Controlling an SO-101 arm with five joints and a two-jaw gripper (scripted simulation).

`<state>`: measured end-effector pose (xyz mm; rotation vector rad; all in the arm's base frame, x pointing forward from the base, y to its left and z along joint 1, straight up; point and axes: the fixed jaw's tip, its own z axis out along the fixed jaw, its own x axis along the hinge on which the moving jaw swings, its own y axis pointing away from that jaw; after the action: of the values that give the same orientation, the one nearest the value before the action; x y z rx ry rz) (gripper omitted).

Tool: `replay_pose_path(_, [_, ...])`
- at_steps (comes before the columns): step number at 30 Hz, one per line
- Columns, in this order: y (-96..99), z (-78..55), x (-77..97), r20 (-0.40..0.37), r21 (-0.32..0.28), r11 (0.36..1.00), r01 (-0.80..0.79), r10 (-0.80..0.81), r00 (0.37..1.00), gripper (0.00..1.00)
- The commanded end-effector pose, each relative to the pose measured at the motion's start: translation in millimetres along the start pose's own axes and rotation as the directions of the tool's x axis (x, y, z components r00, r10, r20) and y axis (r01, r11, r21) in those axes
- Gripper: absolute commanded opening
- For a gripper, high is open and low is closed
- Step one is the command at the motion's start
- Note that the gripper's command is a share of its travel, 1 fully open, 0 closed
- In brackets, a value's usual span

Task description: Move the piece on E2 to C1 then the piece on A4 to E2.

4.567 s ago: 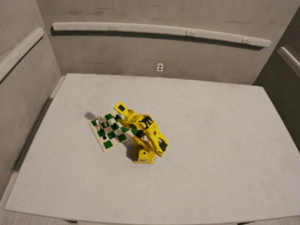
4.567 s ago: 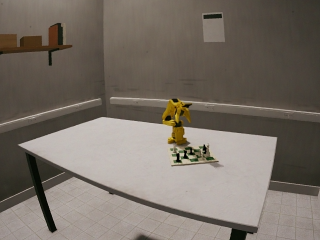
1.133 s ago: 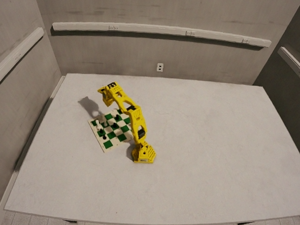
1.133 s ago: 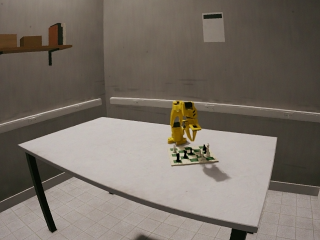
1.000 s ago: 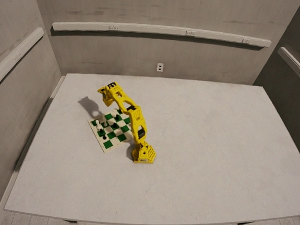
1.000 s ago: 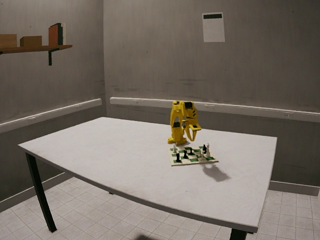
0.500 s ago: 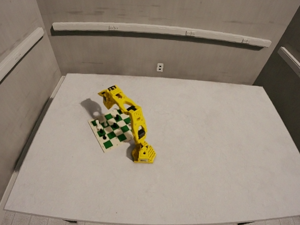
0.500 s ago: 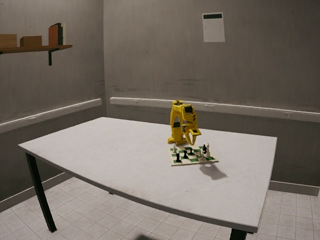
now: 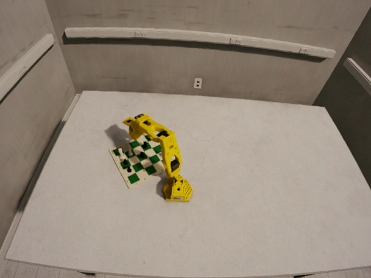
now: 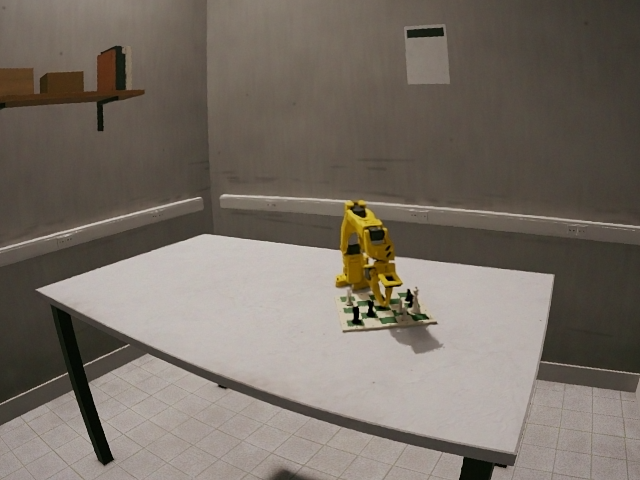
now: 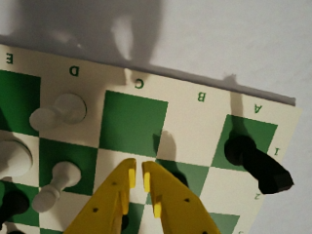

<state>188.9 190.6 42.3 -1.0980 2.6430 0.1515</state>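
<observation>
The chessboard (image 9: pixel 120 167) (image 10: pixel 341 323) (image 11: pixel 171 92) lies flat on the table. The tall white piece on E2 (image 9: pixel 121 154) (image 10: pixel 416 300) (image 11: pixel 14 158) stands upright, partly cut off in the wrist view. Square C1 (image 11: pixel 134 122) is a bare green square. A white piece (image 10: pixel 349 297) stands on what appears to be A4; the arm hides it in the top view, and it is outside the wrist view. My gripper (image 10: pixel 383 304) (image 11: pixel 138 163) is slightly open and empty, over the middle of the board around C2. Its height above the board is hard to tell.
White pieces stand on D1 (image 11: pixel 71 108) and D2 (image 11: pixel 66 175). Black pieces stand on A1 (image 10: pixel 355 314) (image 11: pixel 241 148) and B2 (image 9: pixel 144 145) (image 10: pixel 370 308), the latter partly behind a finger in the wrist view. More black pieces stand on E3 (image 9: pixel 125 162), E4 (image 9: pixel 129 169) and around C3 (image 9: pixel 141 154).
</observation>
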Motion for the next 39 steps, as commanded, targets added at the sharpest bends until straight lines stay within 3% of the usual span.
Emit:
replay_pose_path(1, [-2.1, 7.9, 3.3, -0.003, 0.001, 1.0, -0.006, 0.006, 1.0, 0.0])
replay_pose_path(17, [-1.8, 16.3, 10.6, -0.004, 0.001, 1.0, -0.005, 0.005, 1.0, 0.0])
replay_pose_path(39, [-1.8, 16.4, 10.7, -0.004, 0.001, 1.0, -0.005, 0.005, 1.0, 0.0])
